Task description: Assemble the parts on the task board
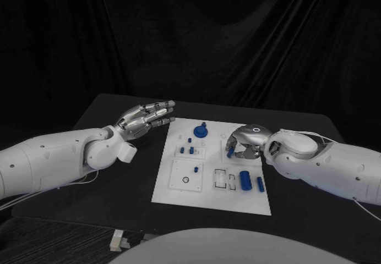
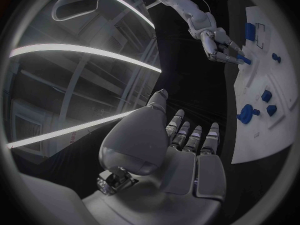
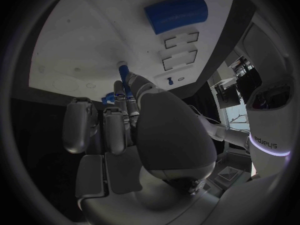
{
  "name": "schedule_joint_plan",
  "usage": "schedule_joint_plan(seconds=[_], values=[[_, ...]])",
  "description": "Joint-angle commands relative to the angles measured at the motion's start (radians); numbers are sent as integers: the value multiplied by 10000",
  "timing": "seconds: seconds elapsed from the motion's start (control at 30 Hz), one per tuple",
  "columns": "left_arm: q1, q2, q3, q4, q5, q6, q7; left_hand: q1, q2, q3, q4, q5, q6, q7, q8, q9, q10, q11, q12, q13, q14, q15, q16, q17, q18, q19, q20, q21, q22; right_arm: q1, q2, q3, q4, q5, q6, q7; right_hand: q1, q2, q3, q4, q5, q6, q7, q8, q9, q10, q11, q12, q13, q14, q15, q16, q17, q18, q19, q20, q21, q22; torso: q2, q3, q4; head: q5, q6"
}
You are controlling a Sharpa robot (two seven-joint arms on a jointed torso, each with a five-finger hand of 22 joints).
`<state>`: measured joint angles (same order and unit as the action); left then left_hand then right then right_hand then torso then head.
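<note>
The white task board (image 1: 208, 190) lies mid-table. My right hand (image 1: 244, 142) hovers over its right middle and pinches a small blue peg (image 1: 230, 153) between thumb and fingers, tip pointing down at the board; the same peg (image 3: 123, 67) shows just above the white surface in the right wrist view. My left hand (image 1: 147, 117) floats open, fingers stretched out, left of the board's far corner and holds nothing. On the board sit a round blue knob piece (image 1: 201, 131), four small blue pegs (image 1: 190, 142), a thick blue cylinder (image 1: 246, 180) and a slim blue pin (image 1: 260, 184).
Two rectangular slots (image 1: 220, 177) and a small ring (image 1: 186, 179) mark the board's near half. The black table (image 1: 119, 187) has bare room left and right of the board. A black curtain hangs behind. In the left wrist view the board (image 2: 275, 130) lies beyond my left fingertips.
</note>
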<state>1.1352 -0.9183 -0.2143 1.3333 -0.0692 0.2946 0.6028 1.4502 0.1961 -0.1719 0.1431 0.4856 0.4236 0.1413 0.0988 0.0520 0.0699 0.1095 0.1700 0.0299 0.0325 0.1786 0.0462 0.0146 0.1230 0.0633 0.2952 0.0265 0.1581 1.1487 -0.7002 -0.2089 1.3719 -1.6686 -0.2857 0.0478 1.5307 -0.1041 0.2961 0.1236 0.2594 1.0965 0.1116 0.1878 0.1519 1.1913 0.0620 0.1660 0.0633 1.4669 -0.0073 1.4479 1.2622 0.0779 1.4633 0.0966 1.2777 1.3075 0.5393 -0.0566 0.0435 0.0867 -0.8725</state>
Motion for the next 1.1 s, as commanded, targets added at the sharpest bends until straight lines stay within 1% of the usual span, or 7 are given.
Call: schedule_joint_plan(seconds=[0.03,0.3,0.57,0.67,0.83,1.0,1.1], values=[[-17,9,11,4,72,136,37,17,88,1,-47,45,90,-11,47,8,-6,56,41,13,20,24,65,15,-87,38,3,34,6,192,-103,16,277,-63,-413,-162,-26,15,73,-18,26,188,55,85,324,74,-11,-59,14,424,-86,-44,8,-141,23,-74,37,1791,1,0,0,-2,-1],[-19,34,11,-44,72,196,-54,17,99,6,-57,54,136,15,76,14,10,89,67,16,12,-10,59,12,-105,34,1,29,-21,805,-457,16,1164,-64,-413,-384,-92,-7,122,-53,-54,323,6,153,433,238,-59,-117,12,426,-126,-54,0,-142,23,-105,46,1794,-6,-2,-1,18,-1],[-20,38,11,-44,72,204,-69,11,105,7,-58,51,157,34,93,16,23,116,85,18,7,-35,57,11,-120,29,0,25,-40,1006,-501,16,2024,-64,-43,-479,-113,-27,150,-93,-156,387,-25,179,498,354,-98,-154,15,428,-155,-60,-3,-141,22,-128,45,1793,1,-4,-1,77,-1],[-21,39,11,-43,72,186,-56,0,112,5,-63,42,158,71,113,14,30,167,94,16,-17,-114,34,3,-154,-25,-8,-3,-152,966,-377,16,2208,-65,152,-483,-86,-60,170,-141,-186,385,-32,168,515,394,-112,-176,14,429,-170,-63,-4,-141,21,-141,43,1792,0,-6,-3,92,-1],[-25,48,11,-43,72,153,-18,-17,119,1,-67,32,136,102,132,8,27,205,96,14,-57,-231,-4,-8,-186,-79,-21,-32,-254,733,14,15,2292,-125,367,-410,-62,-77,192,-173,-191,368,-29,151,522,404,-112,-200,11,431,-175,-60,8,-141,20,-148,43,1793,-10,-9,8,79,-1],[-29,47,11,-31,72,119,47,-46,132,-8,-52,3,103,113,142,3,15,215,85,10,-87,-298,-32,-16,-203,-129,-34,-56,-344,372,613,16,2028,-516,424,-266,-72,-83,199,-175,-197,355,-22,138,524,400,-104,-219,8,430,-173,-63,4,-140,17,-151,36,1791,-6,4,-2,140,-1],[-30,33,11,-7,72,64,226,-58,149,-9,-41,0,142,103,168,8,24,208,110,14,-101,-341,-44,-19,-204,-153,-49,-66,-381,158,991,16,1778,-633,465,-222,-87,-92,200,-173,-208,343,-19,127,526,398,-99,-234,6,430,-171,-65,-1,-139,14,-152,28,1788,-11,-3,-5,132,-1]])
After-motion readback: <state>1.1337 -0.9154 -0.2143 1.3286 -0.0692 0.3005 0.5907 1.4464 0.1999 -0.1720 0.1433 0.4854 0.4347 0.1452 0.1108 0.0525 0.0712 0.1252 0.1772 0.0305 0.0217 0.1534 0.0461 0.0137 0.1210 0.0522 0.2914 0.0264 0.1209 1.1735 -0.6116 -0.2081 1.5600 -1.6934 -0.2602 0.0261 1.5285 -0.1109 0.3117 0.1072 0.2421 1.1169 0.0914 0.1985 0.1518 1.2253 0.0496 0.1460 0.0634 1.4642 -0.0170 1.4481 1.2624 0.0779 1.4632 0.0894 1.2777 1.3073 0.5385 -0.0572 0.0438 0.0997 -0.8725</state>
